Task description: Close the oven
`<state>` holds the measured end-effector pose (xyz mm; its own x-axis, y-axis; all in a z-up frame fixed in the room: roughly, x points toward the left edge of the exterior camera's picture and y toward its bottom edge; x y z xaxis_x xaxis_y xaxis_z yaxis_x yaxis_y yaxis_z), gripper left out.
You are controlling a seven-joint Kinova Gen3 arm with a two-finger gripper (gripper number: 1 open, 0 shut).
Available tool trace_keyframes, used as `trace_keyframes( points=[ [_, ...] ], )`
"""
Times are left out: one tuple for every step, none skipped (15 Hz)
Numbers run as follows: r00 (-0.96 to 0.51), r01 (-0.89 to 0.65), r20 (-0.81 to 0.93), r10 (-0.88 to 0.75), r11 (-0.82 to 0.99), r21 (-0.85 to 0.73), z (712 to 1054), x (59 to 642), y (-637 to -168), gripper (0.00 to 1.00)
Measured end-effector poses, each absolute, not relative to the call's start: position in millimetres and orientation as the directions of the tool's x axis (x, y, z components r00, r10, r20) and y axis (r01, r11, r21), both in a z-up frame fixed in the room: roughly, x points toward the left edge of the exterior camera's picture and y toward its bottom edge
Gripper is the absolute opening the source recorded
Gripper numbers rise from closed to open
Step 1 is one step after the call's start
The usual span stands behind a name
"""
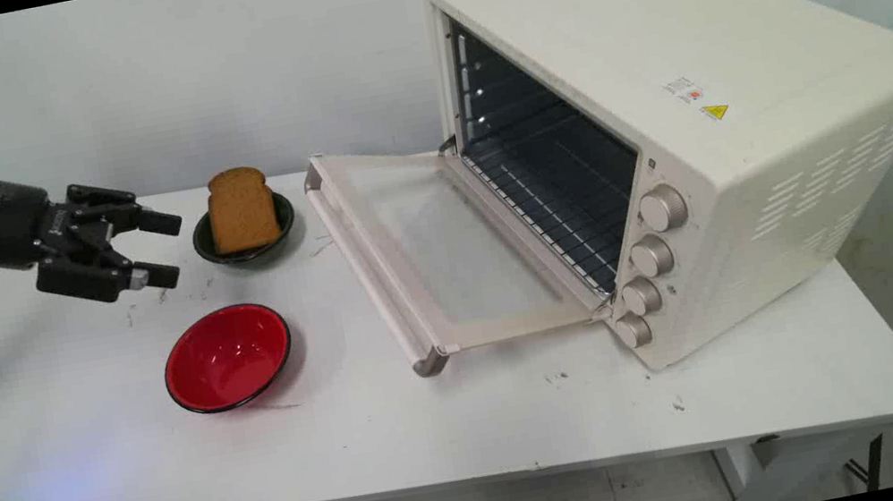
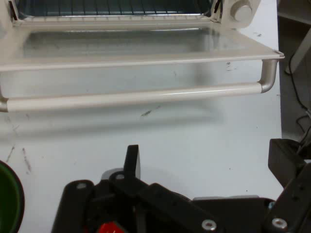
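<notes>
A shiny red round bowl [image 1: 228, 358] sits closest to the front of the white table [image 1: 441, 433], and it has nothing in it. Behind it, a bit farther back, is a small dark green bowl [image 1: 245, 239] with a brown slice of bread [image 1: 242, 209] standing up inside. The black two-finger claw [image 1: 165, 247] hangs in the air just to the left of the green bowl, pointing sideways at it. Its two fingers are spread wide apart and they hold nothing. The claw is not touching the bread or either bowl. To the right of the bowls stands a big cream-white toaster oven [image 1: 689, 128]. Its glass door [image 1: 438, 252] is folded all the way down, so the wire rack [image 1: 555, 196] inside shows. From the hand view, the door's long pale handle [image 2: 141, 97] runs across in front of the claw.
</notes>
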<state>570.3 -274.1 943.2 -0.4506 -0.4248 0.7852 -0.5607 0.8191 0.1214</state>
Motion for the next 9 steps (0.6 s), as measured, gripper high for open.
trace_keyframes(
  points=[
    [-0.451, -0.564, 0.784, -0.427, 0.817, 0.121, 943.6, 570.7, -275.4, 1.0],
    [-0.451, -0.567, 0.783, -0.429, 0.815, 0.12, 943.9, 571.0, -276.6, 1.0],
    [-0.451, -0.569, 0.782, -0.43, 0.814, 0.119, 944.1, 571.1, -277.5, 1.0],
    [-0.451, -0.573, 0.781, -0.432, 0.811, 0.117, 944.5, 571.3, -279.2, 1.0],
    [-0.451, -0.577, 0.78, -0.433, 0.809, 0.116, 944.8, 571.1, -281.1, 1.0],
    [-0.451, -0.581, 0.779, -0.436, 0.806, 0.114, 945.3, 570.7, -283.3, 1.0],
    [-0.452, -0.585, 0.776, -0.439, 0.803, 0.113, 945.6, 570.1, -285.4, 1.0],
    [-0.453, -0.59, 0.774, -0.443, 0.8, 0.112, 946.0, 569.0, -287.8, 1.0],
    [-0.455, -0.594, 0.77, -0.447, 0.797, 0.111, 946.3, 567.1, -290.8, 1.0]
  ],
)
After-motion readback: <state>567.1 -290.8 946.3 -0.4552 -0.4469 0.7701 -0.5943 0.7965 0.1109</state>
